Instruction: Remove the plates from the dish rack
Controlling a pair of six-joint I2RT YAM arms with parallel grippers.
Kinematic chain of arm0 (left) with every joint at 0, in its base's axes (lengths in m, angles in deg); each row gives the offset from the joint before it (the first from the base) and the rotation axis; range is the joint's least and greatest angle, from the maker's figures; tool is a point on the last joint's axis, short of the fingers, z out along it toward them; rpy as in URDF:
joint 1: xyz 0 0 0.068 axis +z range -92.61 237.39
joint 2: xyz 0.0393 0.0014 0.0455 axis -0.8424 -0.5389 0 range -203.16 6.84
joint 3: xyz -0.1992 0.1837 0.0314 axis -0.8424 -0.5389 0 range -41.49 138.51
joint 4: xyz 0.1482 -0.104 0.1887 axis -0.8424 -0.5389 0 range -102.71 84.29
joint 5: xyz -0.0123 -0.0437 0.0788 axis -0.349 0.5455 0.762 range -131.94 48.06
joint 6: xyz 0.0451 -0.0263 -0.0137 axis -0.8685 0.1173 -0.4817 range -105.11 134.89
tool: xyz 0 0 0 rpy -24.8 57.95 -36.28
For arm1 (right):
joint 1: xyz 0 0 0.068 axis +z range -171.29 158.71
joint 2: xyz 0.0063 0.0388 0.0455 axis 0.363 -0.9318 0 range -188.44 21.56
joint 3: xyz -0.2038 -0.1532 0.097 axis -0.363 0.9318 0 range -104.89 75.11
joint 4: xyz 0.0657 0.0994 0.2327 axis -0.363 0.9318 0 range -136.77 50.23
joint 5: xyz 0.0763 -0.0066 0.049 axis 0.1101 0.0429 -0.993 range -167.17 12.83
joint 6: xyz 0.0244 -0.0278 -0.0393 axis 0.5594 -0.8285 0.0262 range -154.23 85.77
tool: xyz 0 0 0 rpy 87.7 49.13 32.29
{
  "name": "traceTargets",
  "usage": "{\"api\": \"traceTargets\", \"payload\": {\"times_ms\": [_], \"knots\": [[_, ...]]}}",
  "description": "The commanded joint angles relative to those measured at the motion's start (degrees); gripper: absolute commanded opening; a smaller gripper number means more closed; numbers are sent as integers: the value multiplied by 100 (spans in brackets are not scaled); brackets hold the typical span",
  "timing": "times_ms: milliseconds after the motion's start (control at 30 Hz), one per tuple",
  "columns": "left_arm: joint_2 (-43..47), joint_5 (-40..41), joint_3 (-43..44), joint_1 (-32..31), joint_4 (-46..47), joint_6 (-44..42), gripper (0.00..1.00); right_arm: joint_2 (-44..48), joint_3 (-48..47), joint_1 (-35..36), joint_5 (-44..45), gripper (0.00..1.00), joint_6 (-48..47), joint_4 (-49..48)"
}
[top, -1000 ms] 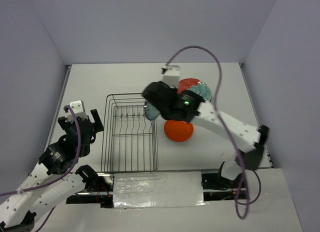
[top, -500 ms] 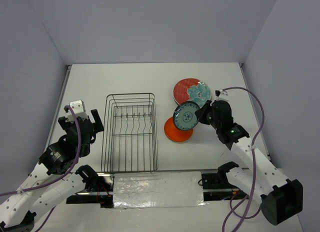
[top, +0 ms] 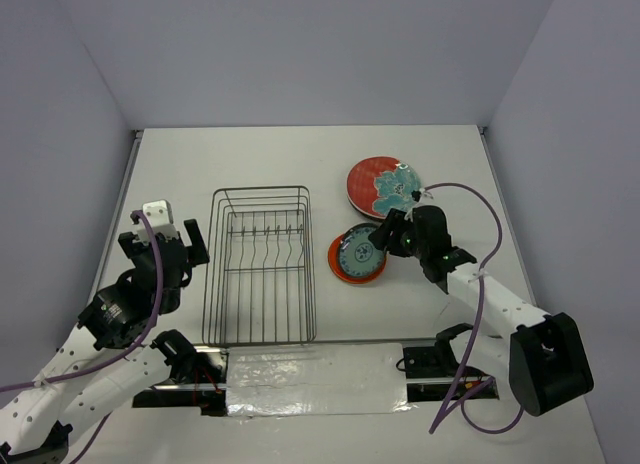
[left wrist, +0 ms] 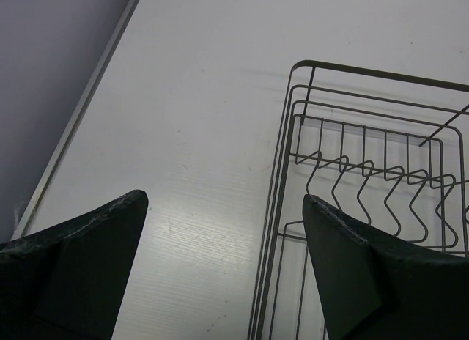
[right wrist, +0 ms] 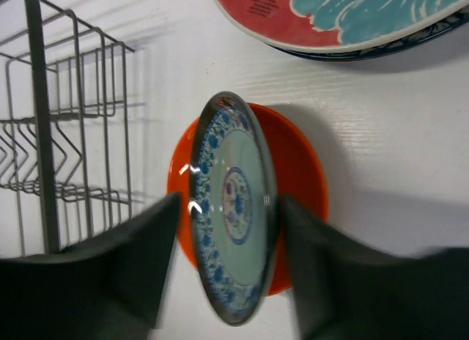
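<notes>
Dish rack (top: 260, 190) holds no plates and sits left of centre on the white table (top: 250, 154). Small blue-patterned plate (right wrist: 234, 208) is tilted over the orange plate (right wrist: 304, 179), just right of the rack; contact unclear. Red plate with teal flowers (top: 380, 182) lies further back, stacked on a dark plate (right wrist: 381, 53).

Right gripper (right wrist: 231, 202) straddles the small plate, fingers blurred, a slim gap at each side, not pinching. Left gripper (left wrist: 223, 201) is spread wide with nothing between its fingers, beside the rack's left wall.

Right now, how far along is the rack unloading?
Nearly done. The dish rack shows no plates; the red plate tops a stack and an orange plate lies flat. Just let go: a small blue-patterned plate, tilted over the orange one inside the right gripper. Remaining: laying it flat.
</notes>
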Motion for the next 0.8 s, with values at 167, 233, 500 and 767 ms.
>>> {"api": "traceTargets", "payload": {"times_ms": [167,233,500,767], "knots": [[31,-48,-20,-28,250,-96,99,-23,-103,-31,256,97,-299,244],[13,-48,-12,-28,233,-96,100,-57,-209,48,644,98,-343,641],[-4,-22,-12,-28,224,-78,100,-33,-500,408,1708,100,-353,1951],[-242,347,173,94,-233,580,100,1997,-1219,505,2580,100,-852,3367]]}}
